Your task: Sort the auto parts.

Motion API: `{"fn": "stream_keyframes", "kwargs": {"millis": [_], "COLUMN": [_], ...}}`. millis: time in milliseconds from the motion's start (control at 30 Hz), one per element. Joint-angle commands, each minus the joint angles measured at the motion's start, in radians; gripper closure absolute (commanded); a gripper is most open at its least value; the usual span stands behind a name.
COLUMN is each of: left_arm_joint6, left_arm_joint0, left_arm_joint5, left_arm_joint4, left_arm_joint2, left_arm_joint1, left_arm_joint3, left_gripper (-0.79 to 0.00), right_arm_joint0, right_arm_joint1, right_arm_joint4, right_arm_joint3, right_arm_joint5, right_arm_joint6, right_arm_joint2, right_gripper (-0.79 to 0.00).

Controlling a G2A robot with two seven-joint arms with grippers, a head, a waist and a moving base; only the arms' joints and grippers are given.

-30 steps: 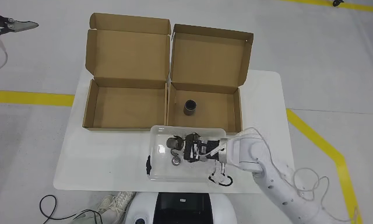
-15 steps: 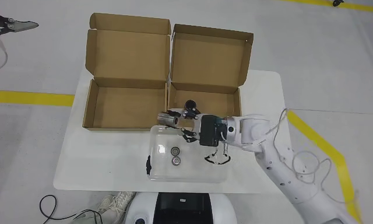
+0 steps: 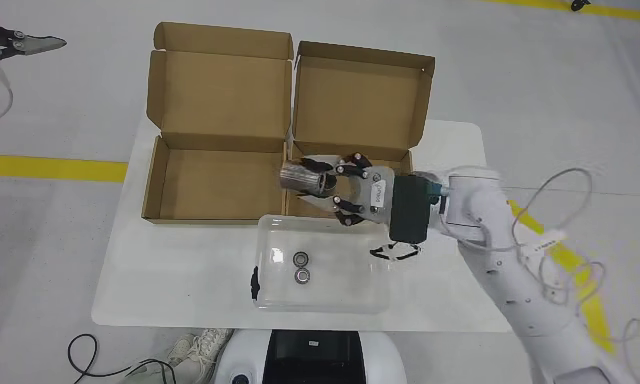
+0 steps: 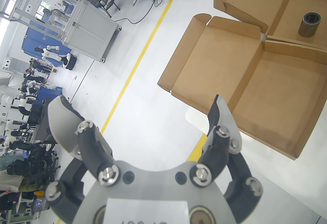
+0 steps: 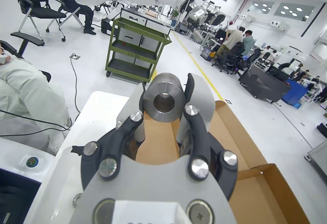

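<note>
Held part: A grey metal sleeve (image 5: 163, 101), hollow through its middle, lay sideways in the air in the right gripper (image 3: 318, 179). From above it appeared over the place where the two cardboard boxes meet.
Grip: The right gripper's fingers were closed narrowly on the sleeve's round sides, and the open bore faced the wrist camera.
Matching part: A darker sleeve (image 4: 309, 25) of similar shape stood upright on the floor of the right box (image 4: 286, 28).
Likely target: You were probably meant to put the held sleeve in that same box.
Doing it well: Your best course was to carry the sleeve fully over the right box's floor, clear of the walls and apart from the dark sleeve. Then lower it close to the cardboard before letting the fingers part, since a round part released on its side would likely roll.
Left box (image 3: 215, 184): It stood open with a bare floor.
Clear tray (image 3: 350, 274): It sat just in front of the boxes and held two small rings (image 3: 301, 266).
Left gripper (image 4: 139, 105): Its fingers were spread wide and held nothing, out beyond the boxes above the floor.
</note>
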Motion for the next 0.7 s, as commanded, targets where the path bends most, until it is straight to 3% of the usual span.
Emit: {"fn": "stream_keyframes", "kwargs": {"millis": [0,367,667], "left_arm_joint6": [0.000,0.000,0.000], "left_arm_joint0": [0.000,0.000,0.000], "left_arm_joint5": [0.000,0.000,0.000], "left_arm_joint4": [0.000,0.000,0.000], "left_arm_joint2": [0.000,0.000,0.000], "left_arm_joint1": [0.000,0.000,0.000], "left_arm_joint3": [0.000,0.000,0.000], "left_gripper": [-0.785,-0.785,-0.785], "right_arm_joint0": [0.013,0.082,0.076], "right_arm_joint1": [0.000,-0.006,-0.009], "right_arm_joint4": [0.027,0.139,0.125], "right_arm_joint3": [-0.011,-0.042,-0.055], "right_arm_joint5": [-0.006,0.026,0.048], "right_arm_joint6": [0.010,0.074,0.056], "right_arm_joint2": [0.012,0.040,0.062], "right_gripper": [0.000,0.000,0.000]}}
